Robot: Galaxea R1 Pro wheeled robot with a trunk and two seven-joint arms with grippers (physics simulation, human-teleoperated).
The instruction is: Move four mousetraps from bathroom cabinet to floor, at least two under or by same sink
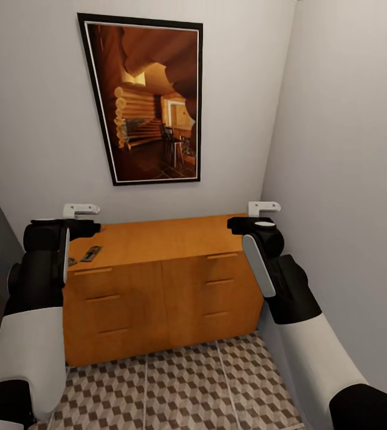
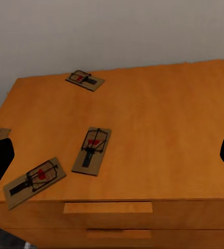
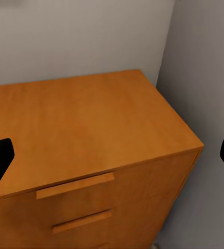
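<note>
Hovering left gripper [image 2: 112,155], fingers spread wide, should drop squarely onto the middle mousetrap [image 2: 92,151] (cabinet [image 2: 158,135] worktop).

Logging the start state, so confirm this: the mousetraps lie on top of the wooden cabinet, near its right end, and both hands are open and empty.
Wrong end. The mousetraps lie near the left end of the cabinet top, as the left wrist view shows. The rest holds: left hand and right hand are open and empty.

Soft, even, shadowless light; slightly blurry renders.
</note>
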